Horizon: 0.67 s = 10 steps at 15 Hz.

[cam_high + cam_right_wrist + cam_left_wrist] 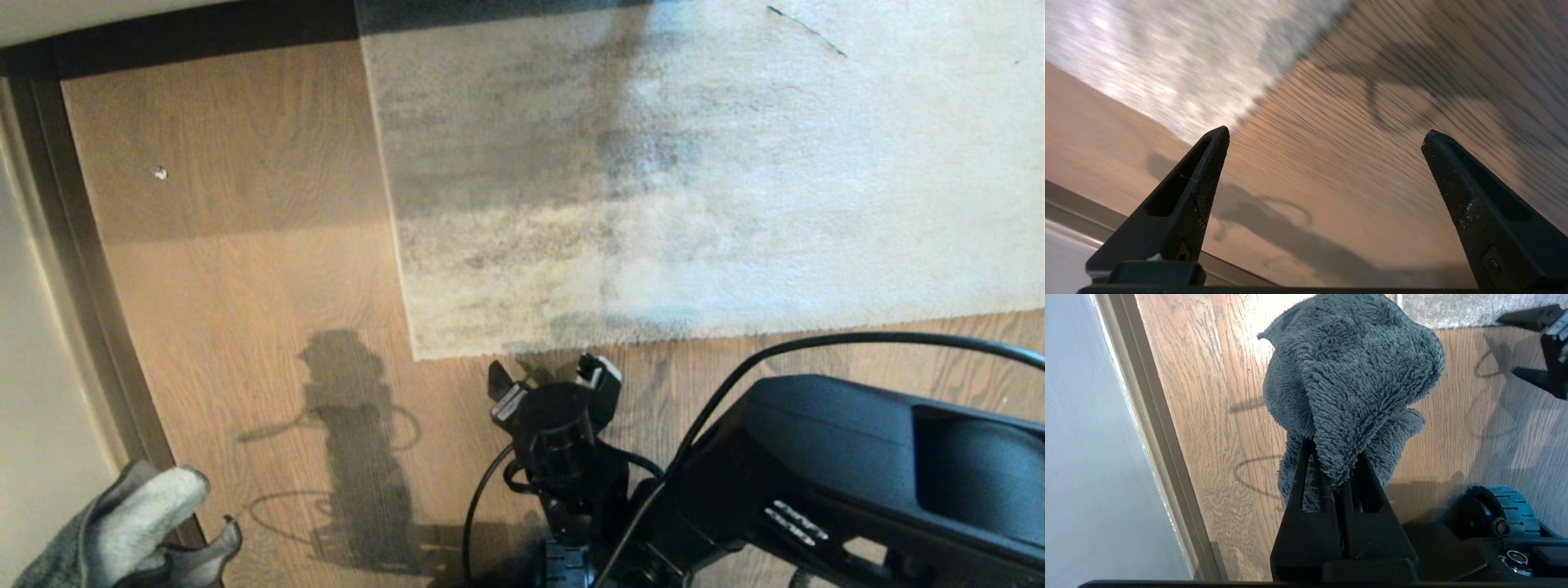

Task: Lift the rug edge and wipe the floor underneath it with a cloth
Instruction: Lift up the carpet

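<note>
the right gripper [553, 382] hangs low over the floor [245, 310], its fingers [1206, 171] spread wide with nothing between them, just short of the rug edge [653, 336]. the near border of the rug runs straight across the head view and meets the left border at a square corner just left of the gripper; the rug lies flat. a black cable [816, 341] arcs over the right arm just beside that border.

left of the rug a broad strip of bare plank floor stays open as far as a dark threshold strip [90, 286] and a pale wall [33, 392]. a small pale speck [159, 172] lies on that strip, well apart from everything.

the left gripper [1333, 457] sits at the lower left, near the threshold, clenched on the cloth [1351, 375], which bunches up above its fingers.

white lettering on the right arm's housing [796, 523] is too small to read.

only the left wrist view clearly shows a blue-tyred wheel [1511, 506] of the base and the cloth's fuzzy pile. the right wrist view is smeared, showing the rug's corner and wood grain beyond the fingers.
</note>
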### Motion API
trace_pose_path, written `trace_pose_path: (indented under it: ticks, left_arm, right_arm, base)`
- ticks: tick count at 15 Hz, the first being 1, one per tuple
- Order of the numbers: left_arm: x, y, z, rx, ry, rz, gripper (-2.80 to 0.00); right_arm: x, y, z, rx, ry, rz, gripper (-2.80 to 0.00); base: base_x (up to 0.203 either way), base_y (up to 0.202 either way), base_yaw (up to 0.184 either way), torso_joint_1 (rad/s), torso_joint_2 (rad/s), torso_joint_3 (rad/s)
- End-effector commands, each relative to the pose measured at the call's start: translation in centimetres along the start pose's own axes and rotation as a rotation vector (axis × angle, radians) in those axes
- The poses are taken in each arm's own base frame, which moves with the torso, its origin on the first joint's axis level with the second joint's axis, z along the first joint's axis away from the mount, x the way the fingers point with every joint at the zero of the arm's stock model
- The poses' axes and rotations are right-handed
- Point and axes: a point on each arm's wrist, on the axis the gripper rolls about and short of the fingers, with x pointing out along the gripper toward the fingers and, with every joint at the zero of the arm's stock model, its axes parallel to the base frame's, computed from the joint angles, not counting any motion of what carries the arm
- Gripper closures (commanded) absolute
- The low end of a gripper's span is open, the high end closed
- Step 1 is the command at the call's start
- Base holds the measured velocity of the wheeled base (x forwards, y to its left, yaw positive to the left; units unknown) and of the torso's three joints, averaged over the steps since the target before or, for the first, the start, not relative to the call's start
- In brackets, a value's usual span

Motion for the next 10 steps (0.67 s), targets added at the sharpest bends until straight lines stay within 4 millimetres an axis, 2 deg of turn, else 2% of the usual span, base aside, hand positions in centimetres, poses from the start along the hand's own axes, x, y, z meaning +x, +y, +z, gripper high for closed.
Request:
trace_pose_path:
  ticks: [1, 5, 10]
  left_arm:
    - [0.0, 0.0, -0.01, -0.001, 0.0, 0.001, 0.0]
    - [0.0, 0.0, 0.01, -0.001, 0.0, 0.0, 0.0]
    - [0.0, 0.0, -0.01, -0.001, 0.0, 0.001, 0.0]
  right_arm:
    - [0.55, -0.42, -0.27, -0.005, -0.035, 0.034, -2.8]
    - [1.26, 0.42, 0.29, -0.014, -0.129, 0.143, -2.8]
    - [1.26, 0.0, -0.48, 0.006, -0.142, 0.178, -2.8]
  base:
    - [0.0, 0.0, 0.0, 0.0, 0.0, 0.0]
    - [0.0, 0.0, 0.0, 0.0, 0.0, 0.0]
    - [0.0, 0.0, 0.0, 0.0, 0.0, 0.0]
